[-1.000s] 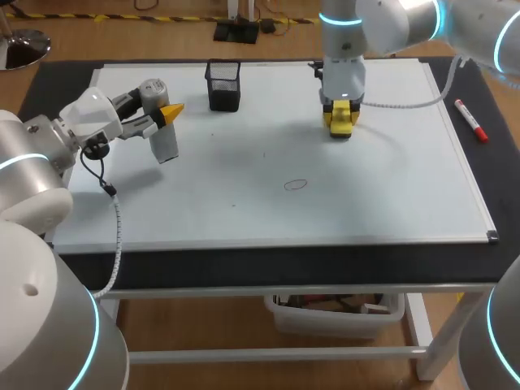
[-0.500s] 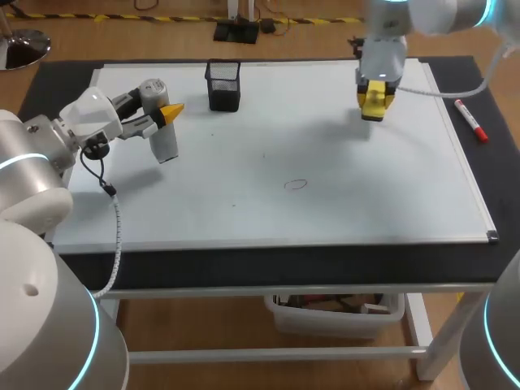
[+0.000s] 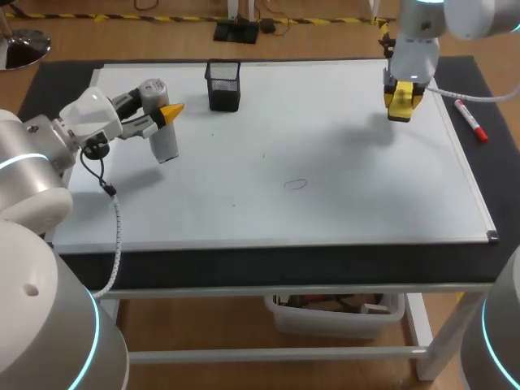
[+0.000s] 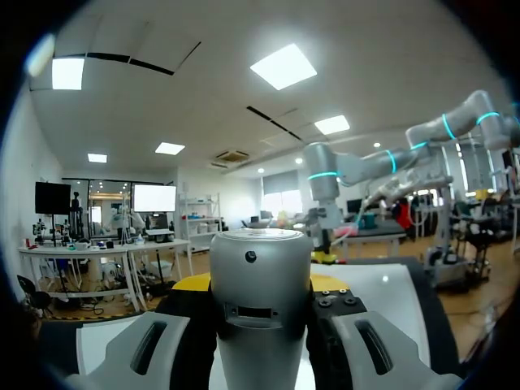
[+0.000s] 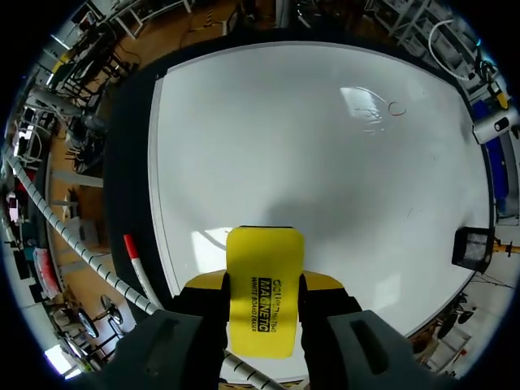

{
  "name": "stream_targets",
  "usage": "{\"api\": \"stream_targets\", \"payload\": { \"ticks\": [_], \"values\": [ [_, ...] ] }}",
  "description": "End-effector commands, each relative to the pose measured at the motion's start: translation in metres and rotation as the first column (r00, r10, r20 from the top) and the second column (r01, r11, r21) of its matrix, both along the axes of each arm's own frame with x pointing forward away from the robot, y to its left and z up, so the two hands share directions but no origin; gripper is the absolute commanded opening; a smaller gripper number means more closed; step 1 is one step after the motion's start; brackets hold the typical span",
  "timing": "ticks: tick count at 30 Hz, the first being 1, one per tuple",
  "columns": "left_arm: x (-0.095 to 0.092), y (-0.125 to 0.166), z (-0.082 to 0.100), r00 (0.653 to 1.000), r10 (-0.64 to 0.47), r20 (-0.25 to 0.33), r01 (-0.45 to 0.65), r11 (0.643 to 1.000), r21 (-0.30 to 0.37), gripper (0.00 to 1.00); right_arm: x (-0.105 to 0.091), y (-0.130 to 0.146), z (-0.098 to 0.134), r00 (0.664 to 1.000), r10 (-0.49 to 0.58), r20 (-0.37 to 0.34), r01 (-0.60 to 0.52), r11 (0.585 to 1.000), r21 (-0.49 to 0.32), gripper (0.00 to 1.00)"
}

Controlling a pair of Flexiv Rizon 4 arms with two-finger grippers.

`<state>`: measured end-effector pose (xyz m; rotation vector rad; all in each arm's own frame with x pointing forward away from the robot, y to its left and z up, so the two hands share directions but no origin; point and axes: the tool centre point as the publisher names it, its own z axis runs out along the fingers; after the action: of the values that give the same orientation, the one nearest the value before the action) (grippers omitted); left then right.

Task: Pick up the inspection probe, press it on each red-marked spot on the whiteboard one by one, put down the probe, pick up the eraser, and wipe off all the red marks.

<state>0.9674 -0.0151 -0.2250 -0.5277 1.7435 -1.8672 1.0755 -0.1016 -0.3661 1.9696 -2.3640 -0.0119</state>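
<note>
The whiteboard covers most of the table, with one small thin oval mark near its middle. The grey cylindrical probe stands over the board's far left part, and my left gripper is shut on it. In the left wrist view the probe fills the space between the yellow fingertips. My right gripper hovers above the board's far right part, shut on the yellow eraser. The right wrist view has the eraser between the fingers, above bare board, with the oval mark far ahead.
A black mesh pen holder stands at the board's far edge, right of the probe. A red marker lies on the dark table beyond the board's right edge, close to my right gripper. A white cable hangs from the right arm.
My right arm has carried the eraser to the right and a little farther back, from the board's far middle to near its right edge. The left arm and probe have stayed still.
</note>
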Motion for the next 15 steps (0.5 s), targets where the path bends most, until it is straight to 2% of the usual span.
{"api": "stream_targets", "payload": {
  "ticks": [1, 15],
  "values": [
    [0.0002, -0.0017, -0.0006, 1.0, 0.007, 0.005, -0.007, 1.0, -0.002, 0.0, -0.0033, -0.0007, 0.0039, 1.0, 0.002, 0.005, -0.002, 1.0, -0.004, 0.0],
    [-0.0029, -0.0071, 0.0003, 1.0, 0.0, 0.006, 0.0, 1.0, -0.001, 0.0, -0.0033, -0.0007, 0.0039, 1.0, 0.002, 0.005, -0.002, 1.0, -0.004, 0.0]
  ]
}}
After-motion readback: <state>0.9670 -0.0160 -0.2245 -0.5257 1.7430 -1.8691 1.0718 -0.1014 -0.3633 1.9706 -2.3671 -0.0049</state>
